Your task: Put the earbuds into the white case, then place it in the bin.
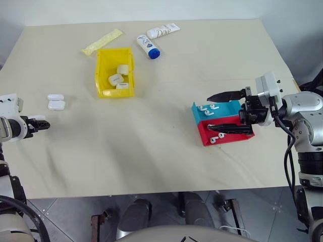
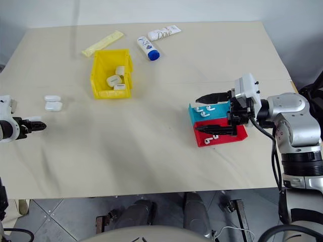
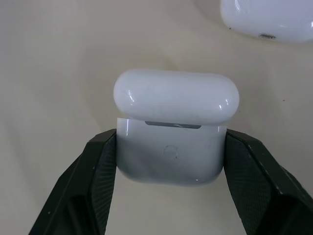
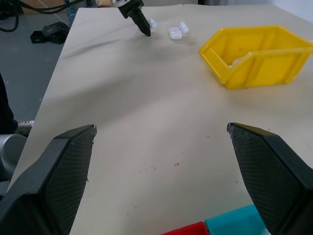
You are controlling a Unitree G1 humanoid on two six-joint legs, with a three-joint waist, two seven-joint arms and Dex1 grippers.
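the left tool (image 3: 168, 196) pinches a white case (image 3: 171, 147) by its sides, lid ajar, on the counter (image 1: 151, 146). lift it straight and keep it level. the right tool (image 1: 224, 112) is spread above the earbuds (image 1: 217, 135).

White case (image 3: 169, 127) lid ajar, claw-clamped

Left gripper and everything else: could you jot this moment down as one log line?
left gripper: shut on white case | right gripper: open above trays | bin: holds cases
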